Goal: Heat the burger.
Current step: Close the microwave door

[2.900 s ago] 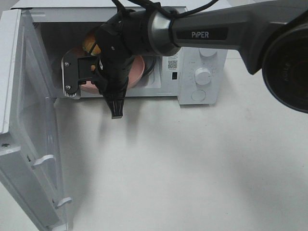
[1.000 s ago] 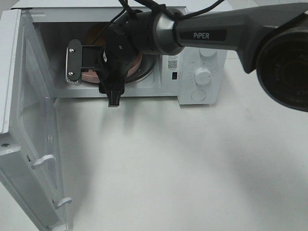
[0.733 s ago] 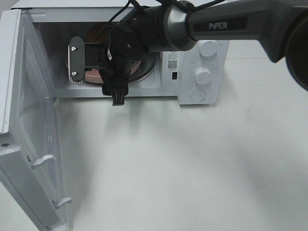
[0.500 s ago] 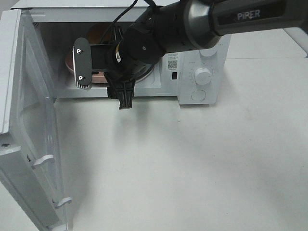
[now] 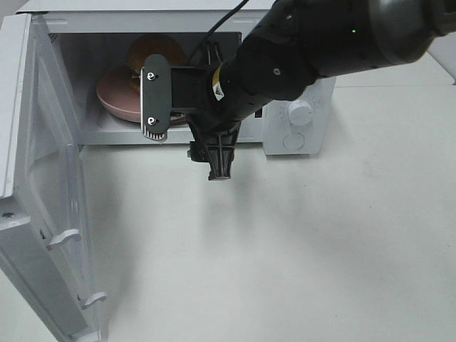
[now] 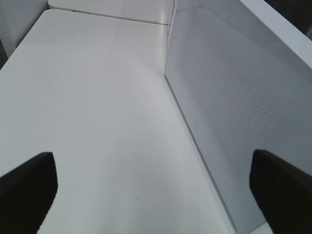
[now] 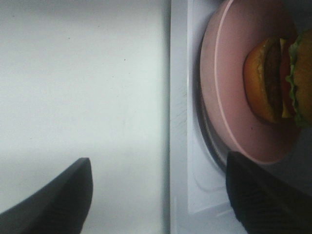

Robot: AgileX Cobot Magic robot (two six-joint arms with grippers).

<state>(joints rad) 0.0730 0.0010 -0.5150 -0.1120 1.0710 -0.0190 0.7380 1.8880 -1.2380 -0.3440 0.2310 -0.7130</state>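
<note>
Burger (image 5: 153, 50): on pink plate (image 5: 114, 96) inside the open microwave (image 5: 299, 139), far left of the tabletop (image 5: 285, 249).
Right fingers (image 7: 53, 195): apart, empty, just outside the cavity mouth; the burger is farther in, untouched.
Left fingers (image 6: 27, 190): wide apart, empty, beside the door (image 5: 43, 214).
Risk: a door swung now would likely strike the right arm; the plate near the sill may catch.
</note>
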